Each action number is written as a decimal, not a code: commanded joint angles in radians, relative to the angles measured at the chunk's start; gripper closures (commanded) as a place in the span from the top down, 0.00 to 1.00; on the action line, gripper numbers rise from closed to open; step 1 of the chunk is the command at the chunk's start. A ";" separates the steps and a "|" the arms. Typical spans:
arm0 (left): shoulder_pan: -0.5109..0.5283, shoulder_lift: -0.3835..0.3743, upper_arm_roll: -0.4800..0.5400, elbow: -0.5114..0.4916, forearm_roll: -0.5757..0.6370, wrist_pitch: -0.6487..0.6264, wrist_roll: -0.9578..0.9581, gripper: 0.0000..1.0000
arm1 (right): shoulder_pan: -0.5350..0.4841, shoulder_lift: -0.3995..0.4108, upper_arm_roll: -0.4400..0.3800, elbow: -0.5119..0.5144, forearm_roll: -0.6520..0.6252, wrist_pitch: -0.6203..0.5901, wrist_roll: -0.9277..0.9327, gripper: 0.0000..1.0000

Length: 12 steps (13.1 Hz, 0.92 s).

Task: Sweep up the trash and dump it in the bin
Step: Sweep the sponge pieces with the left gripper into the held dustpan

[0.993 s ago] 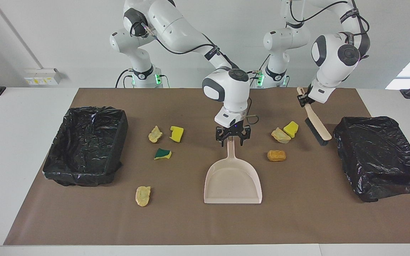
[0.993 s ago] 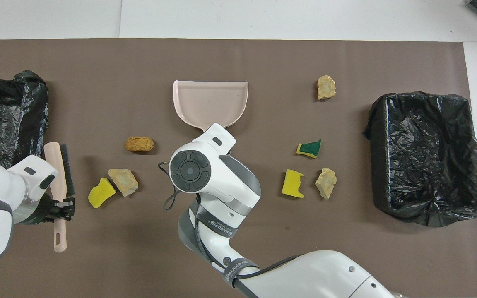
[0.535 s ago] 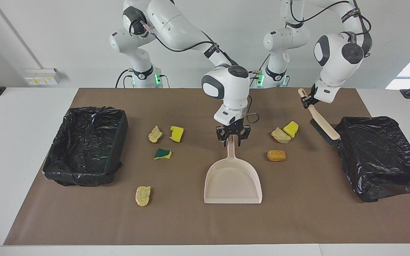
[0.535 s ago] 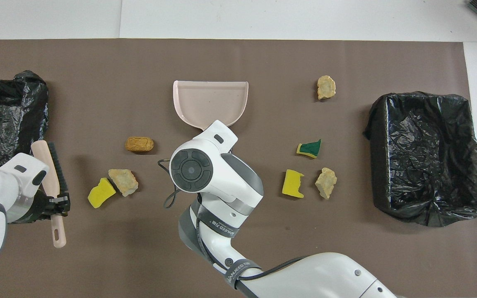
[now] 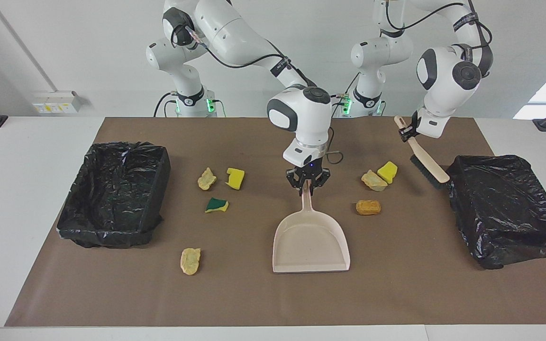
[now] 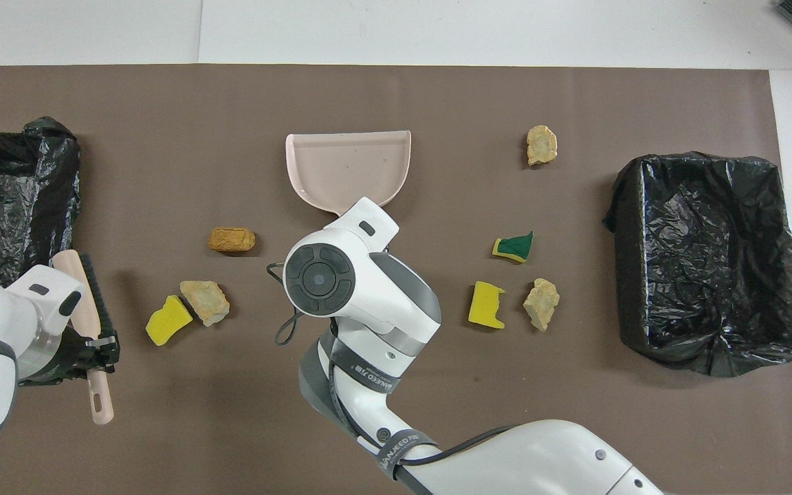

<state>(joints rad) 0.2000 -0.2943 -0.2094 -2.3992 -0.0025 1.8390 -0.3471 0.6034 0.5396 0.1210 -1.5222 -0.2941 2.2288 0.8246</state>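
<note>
7 lumps of trash lie on the brown mat, in 2 loose groups on either side of the beige dustpan. Toward the left arm's end, a yellow sponge chunk touches a beige rock-like piece, and an orange-brown lump sits a little farther from the robots than those 2. Toward the right arm's end are another yellow sponge chunk with a beige piece beside it, a green-and-yellow sponge farther from the robots, and 1 more beige piece farther still, well apart from the others. None of the trash is in the dustpan, nor in either of the 2 bins lined with black bags: 1 bin at the right arm's end of the table and the other bin at the left arm's end. The right gripper is low at the middle of the mat with its fingers drawn in around the tip of the dustpan's handle; the pan's wide mouth points away from the robots. The left gripper is up in the air, clamped on the handle of the brush, which slants down with its black bristles just beside the rim of the bin at the left arm's end.
</note>
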 commanded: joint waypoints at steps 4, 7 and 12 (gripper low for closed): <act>-0.051 -0.071 -0.010 -0.149 0.013 0.034 -0.220 0.00 | -0.160 -0.159 0.014 -0.039 0.164 -0.101 -0.354 0.00; -0.144 0.003 -0.011 -0.138 0.004 0.095 -0.305 0.00 | -0.212 -0.178 0.013 -0.038 0.240 -0.158 -0.773 0.00; -0.192 0.130 -0.015 -0.039 -0.024 0.134 -0.259 0.00 | -0.296 -0.194 0.014 -0.088 0.240 -0.195 -1.091 0.00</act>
<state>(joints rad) 0.0269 -0.2232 -0.2352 -2.5116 -0.0141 1.9730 -0.6288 0.3453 0.3792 0.1217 -1.5705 -0.0784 2.0558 -0.1340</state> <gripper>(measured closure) 0.731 0.678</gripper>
